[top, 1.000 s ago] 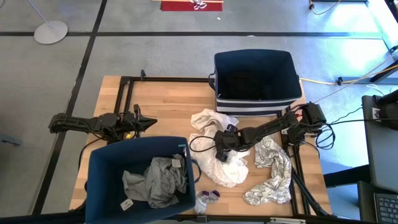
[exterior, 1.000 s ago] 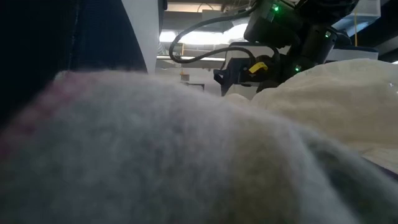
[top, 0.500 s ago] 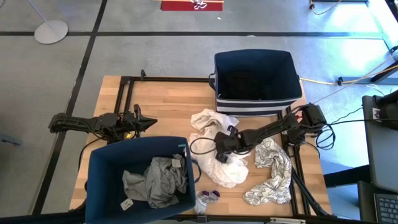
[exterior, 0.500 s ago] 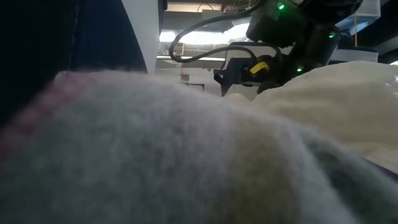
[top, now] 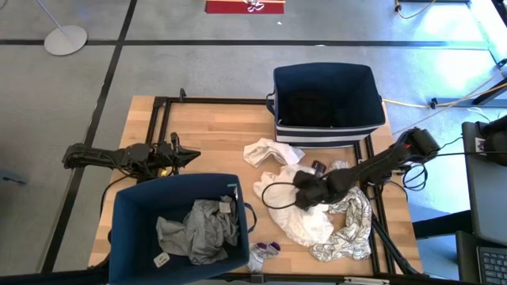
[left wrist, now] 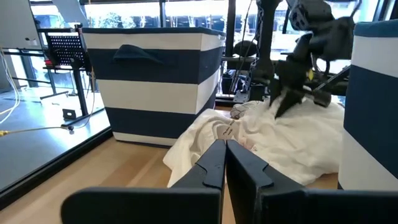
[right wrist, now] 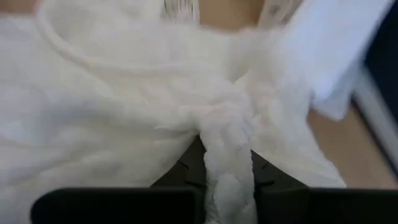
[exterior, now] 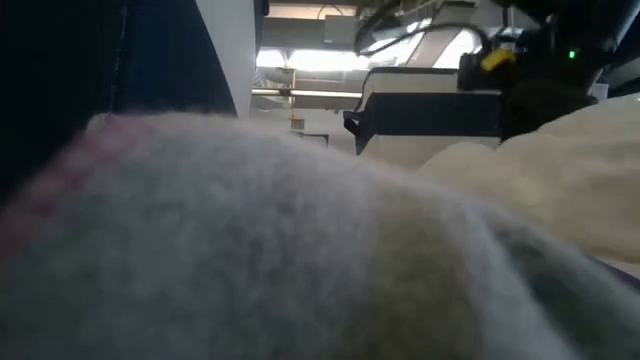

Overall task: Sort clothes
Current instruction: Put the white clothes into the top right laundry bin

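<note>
A white garment (top: 293,202) lies on the table's middle; it also shows in the left wrist view (left wrist: 261,140) and the low view (exterior: 560,170). My right gripper (top: 301,196) is over it, shut on its cloth (right wrist: 227,168). A white garment with dark squiggly print (top: 348,226) lies at the near right, partly under the white one. A grey garment (top: 198,229) lies in the near-left navy bin (top: 127,237). My left gripper (top: 188,156) is shut and empty (left wrist: 224,165), at the table's left. My right gripper pinches a bunched-up fold of the white garment (right wrist: 227,140) between its two fingers. It comes slanting down from the table's right side. The rest of the garment lies on the table, and a separate white cloth at its far left rests on the wood.
An empty navy bin (top: 323,99) with a striped wall (left wrist: 152,81) stands at the far middle. A small white-and-purple piece (top: 265,249) lies at the near edge. A grey fuzzy thing (exterior: 250,250) fills most of the low view. Bare wood (top: 214,131) lies at the far left.
My right gripper has moved toward the table's right edge, shut on the white garment. The garment has slid along with it, onto the printed garment's edge. The separate white cloth at its far left has stayed in place.
</note>
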Action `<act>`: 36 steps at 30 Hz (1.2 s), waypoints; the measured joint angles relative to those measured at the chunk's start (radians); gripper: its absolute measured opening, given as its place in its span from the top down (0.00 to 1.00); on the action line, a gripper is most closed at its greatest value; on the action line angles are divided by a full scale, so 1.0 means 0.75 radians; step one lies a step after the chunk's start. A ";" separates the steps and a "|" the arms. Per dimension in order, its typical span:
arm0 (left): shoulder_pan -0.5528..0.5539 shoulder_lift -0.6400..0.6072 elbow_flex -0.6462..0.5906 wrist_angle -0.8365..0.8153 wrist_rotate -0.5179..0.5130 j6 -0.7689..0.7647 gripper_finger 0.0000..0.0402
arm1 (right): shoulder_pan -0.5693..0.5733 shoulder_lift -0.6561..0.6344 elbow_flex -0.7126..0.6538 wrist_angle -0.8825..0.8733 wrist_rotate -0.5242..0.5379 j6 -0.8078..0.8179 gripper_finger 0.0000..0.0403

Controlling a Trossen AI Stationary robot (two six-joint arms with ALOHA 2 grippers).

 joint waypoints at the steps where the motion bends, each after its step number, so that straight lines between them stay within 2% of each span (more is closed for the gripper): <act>1: 0.001 0.000 0.000 0.000 0.000 0.000 0.99 | -0.002 -0.030 0.000 0.000 0.025 -0.002 0.91; 7: 0.000 0.000 0.000 0.001 0.000 0.000 0.99 | -0.002 -0.193 0.042 -0.009 0.224 -0.063 0.91; 12: 0.000 0.000 0.000 0.002 0.000 0.001 0.99 | -0.002 -0.257 0.160 -0.001 0.393 -0.221 0.91; 17: 0.000 0.000 0.000 0.002 0.000 0.001 0.99 | -0.003 -0.258 0.324 0.036 0.549 -0.461 0.91; 22: 0.001 0.000 0.000 0.002 0.000 0.001 0.99 | -0.003 -0.259 0.438 0.305 0.640 -0.837 0.91; 27: 0.000 0.000 0.000 0.003 0.000 0.001 0.99 | -0.004 -0.259 0.504 0.732 0.636 -1.298 0.91; 30: 0.000 0.000 0.000 0.003 0.000 -0.003 0.99 | -0.004 -0.259 0.506 1.028 0.560 -1.548 0.91; 33: 0.000 0.000 0.000 0.003 0.000 -0.023 0.99 | -0.016 -0.260 0.506 1.266 0.445 -1.727 0.91; 36: 0.000 0.000 0.000 0.003 0.000 -0.024 0.99 | -0.064 -0.260 0.506 1.372 0.250 -1.751 0.91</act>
